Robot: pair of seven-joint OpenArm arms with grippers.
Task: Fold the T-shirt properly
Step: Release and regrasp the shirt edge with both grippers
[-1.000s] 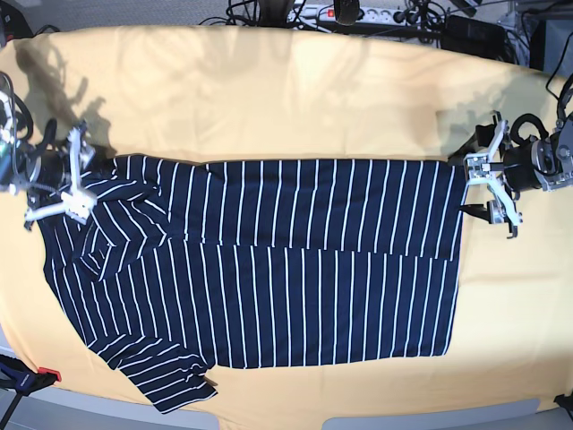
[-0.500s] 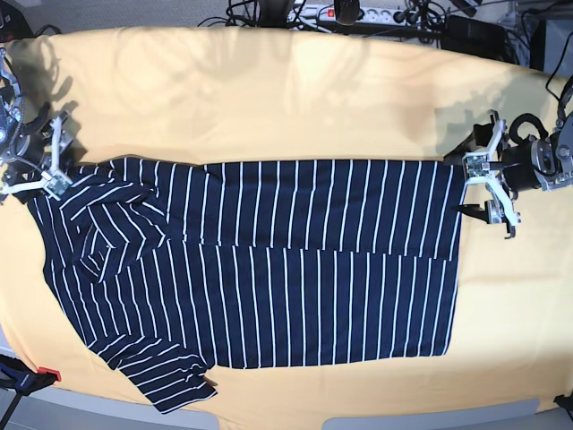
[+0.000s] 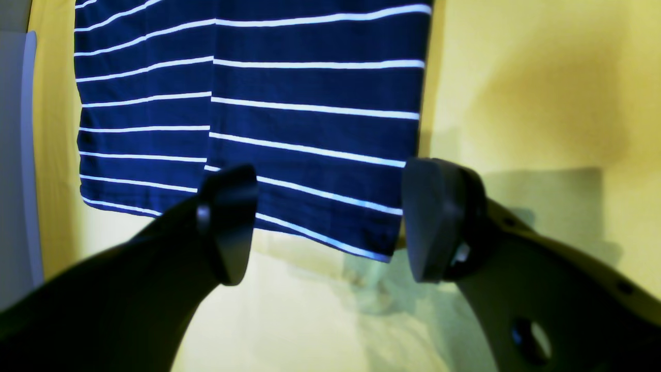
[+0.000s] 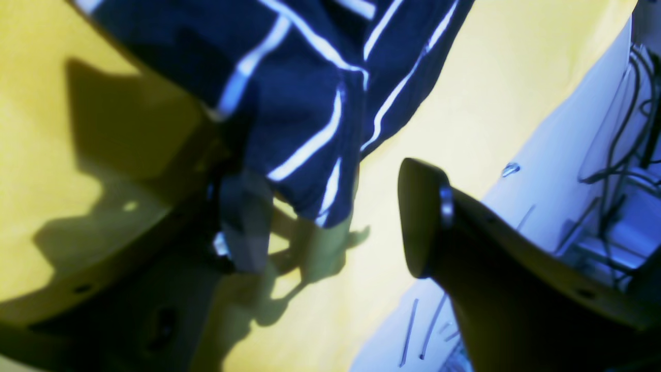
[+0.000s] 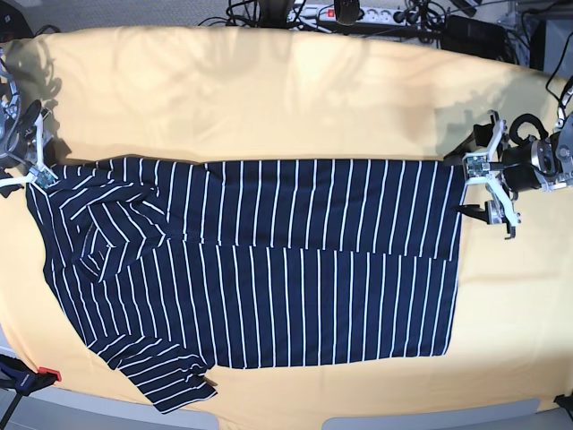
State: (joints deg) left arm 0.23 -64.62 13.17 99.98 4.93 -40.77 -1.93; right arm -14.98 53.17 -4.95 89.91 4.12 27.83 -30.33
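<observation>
The T-shirt [image 5: 269, 260], dark navy with thin white stripes, lies partly folded on the yellow table [image 5: 269, 98], with one sleeve at the front left. My left gripper [image 5: 479, 185] stands open at the shirt's right edge. In the left wrist view the left gripper [image 3: 330, 227] straddles the hem corner of the T-shirt [image 3: 289, 103] without pinching it. My right gripper [image 5: 27, 170] sits at the shirt's upper-left corner. Seen from the right wrist, the right gripper [image 4: 330, 227] is open, with a tip of the T-shirt [image 4: 310, 129] hanging between its fingers against the left one.
Cables and a power strip [image 5: 358, 13] lie beyond the table's far edge. A red-tipped clamp [image 5: 45, 374] sits at the front left corner. The right wrist view shows the table's edge, a pale floor and cables [image 4: 619, 129] close by.
My right gripper has moved left and back, off the shirt's shoulder area to its upper-left corner by the table's edge. The left gripper has barely moved.
</observation>
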